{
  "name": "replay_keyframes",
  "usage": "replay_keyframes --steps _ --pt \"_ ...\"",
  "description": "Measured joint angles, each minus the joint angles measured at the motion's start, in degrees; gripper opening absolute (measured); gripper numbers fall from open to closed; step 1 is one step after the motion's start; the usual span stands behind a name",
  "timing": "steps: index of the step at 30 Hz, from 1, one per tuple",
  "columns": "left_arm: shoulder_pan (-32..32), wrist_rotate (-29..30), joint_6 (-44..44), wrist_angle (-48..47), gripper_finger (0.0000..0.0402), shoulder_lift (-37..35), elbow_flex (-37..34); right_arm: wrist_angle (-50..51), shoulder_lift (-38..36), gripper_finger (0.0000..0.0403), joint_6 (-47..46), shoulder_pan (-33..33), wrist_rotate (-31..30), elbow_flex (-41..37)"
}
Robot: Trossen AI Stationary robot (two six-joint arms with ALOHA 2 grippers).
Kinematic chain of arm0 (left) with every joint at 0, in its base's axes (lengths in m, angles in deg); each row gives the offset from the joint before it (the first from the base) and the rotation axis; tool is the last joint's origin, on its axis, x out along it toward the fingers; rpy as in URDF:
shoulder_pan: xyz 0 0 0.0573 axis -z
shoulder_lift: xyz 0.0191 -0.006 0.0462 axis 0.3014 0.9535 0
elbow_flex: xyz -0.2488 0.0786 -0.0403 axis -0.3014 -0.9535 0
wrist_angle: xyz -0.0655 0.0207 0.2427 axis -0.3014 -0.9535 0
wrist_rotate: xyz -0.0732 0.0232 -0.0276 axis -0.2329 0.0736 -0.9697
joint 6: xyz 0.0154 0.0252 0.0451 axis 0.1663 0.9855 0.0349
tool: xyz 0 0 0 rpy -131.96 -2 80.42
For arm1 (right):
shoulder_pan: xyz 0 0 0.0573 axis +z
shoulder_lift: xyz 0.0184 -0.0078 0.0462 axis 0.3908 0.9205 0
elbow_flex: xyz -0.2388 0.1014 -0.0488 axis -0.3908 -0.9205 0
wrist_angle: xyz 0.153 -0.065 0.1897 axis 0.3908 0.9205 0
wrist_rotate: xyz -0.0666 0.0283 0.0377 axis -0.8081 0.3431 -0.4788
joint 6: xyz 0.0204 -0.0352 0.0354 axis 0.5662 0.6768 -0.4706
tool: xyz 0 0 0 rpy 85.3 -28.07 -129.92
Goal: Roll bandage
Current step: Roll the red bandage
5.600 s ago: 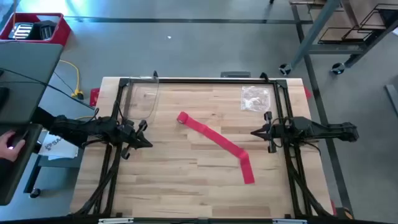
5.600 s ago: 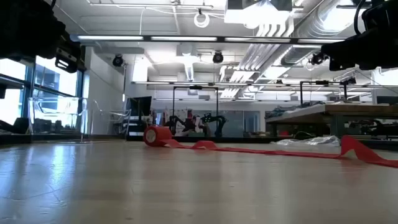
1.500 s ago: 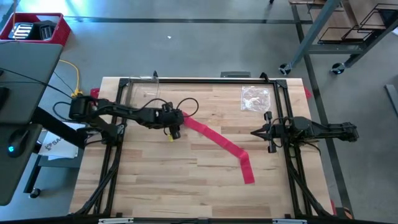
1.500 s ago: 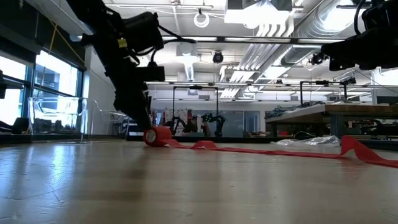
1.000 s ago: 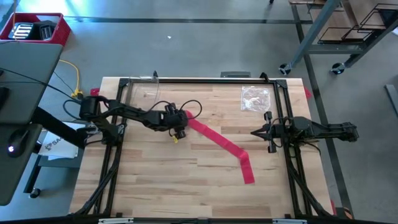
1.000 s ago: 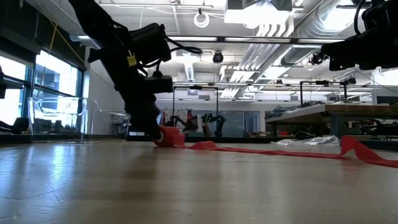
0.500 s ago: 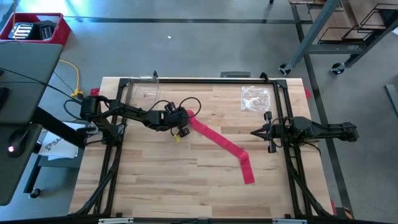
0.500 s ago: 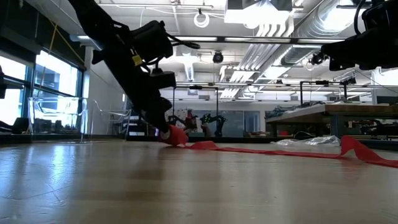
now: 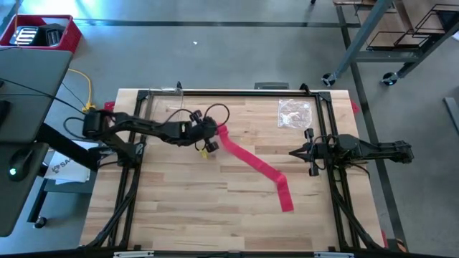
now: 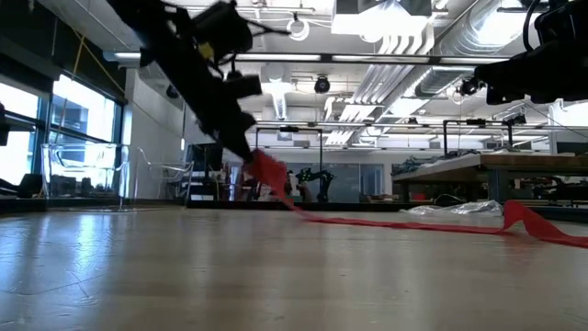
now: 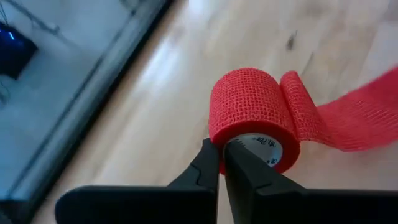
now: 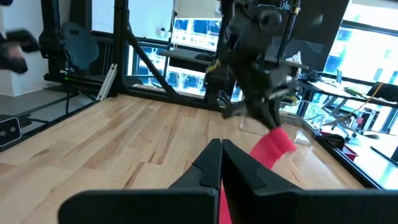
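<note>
The red bandage [image 9: 251,163] is a long strip running slantwise across the table, with a small rolled end [image 11: 252,112]. My left gripper [image 9: 210,136] is shut on that roll and holds it above the table's far left-middle; it also shows in the low view [image 10: 246,154]. From the roll [image 10: 264,172] the strip slopes down to the table, then lies flat to its kinked free end [image 9: 285,197] at the near right. My right gripper [image 9: 292,152] is shut and empty, raised over the table's right side, well away from the strip. My left gripper pinches the roll's wall at the rim of its open end [image 11: 217,144] between its two fingers. One finger [image 11: 244,171] seems to lie in the white core and the other outside. The roll is lifted clear, with the strip trailing down from it to the table.
A crinkled clear plastic bag [image 9: 294,112] lies at the far right of the table. A clear plastic piece [image 9: 166,115] stands at the far left. Black frame rails [image 9: 229,92] run along the table's far, left and right sides.
My left gripper has reached in from the left toward the table's middle and lifted the roll. The roll, which lay on the table, is now lifted clear. The strip next to it has been drawn up off the wood, while the rest stays flat.
</note>
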Motion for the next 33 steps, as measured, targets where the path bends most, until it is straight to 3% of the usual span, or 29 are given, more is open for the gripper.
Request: replay_keyframes --steps 4,9,16,24,33 --pt "0.5 0.8 7.2 -3.8 0.0003 -6.0 6.0 0.0 0.0 0.0 0.0 0.0 0.0 0.0" --pt "1.9 1.5 22.6 -3.9 0.0002 -11.5 16.3 0.0 0.0 0.0 0.0 0.0 0.0 0.0" --pt "3.2 2.8 41.9 -4.1 0.0002 -12.0 31.9 0.0 0.0 0.0 0.0 0.0 0.0 0.0" --pt "6.4 6.9 46.0 -3.2 0.0006 -10.4 43.4 0.0 0.0 0.0 0.0 0.0 0.0 0.0" --pt "10.7 15.0 46.0 -2.0 0.0007 -8.4 47.3 0.0 0.2 0.0 0.0 0.0 -0.6 0.0"
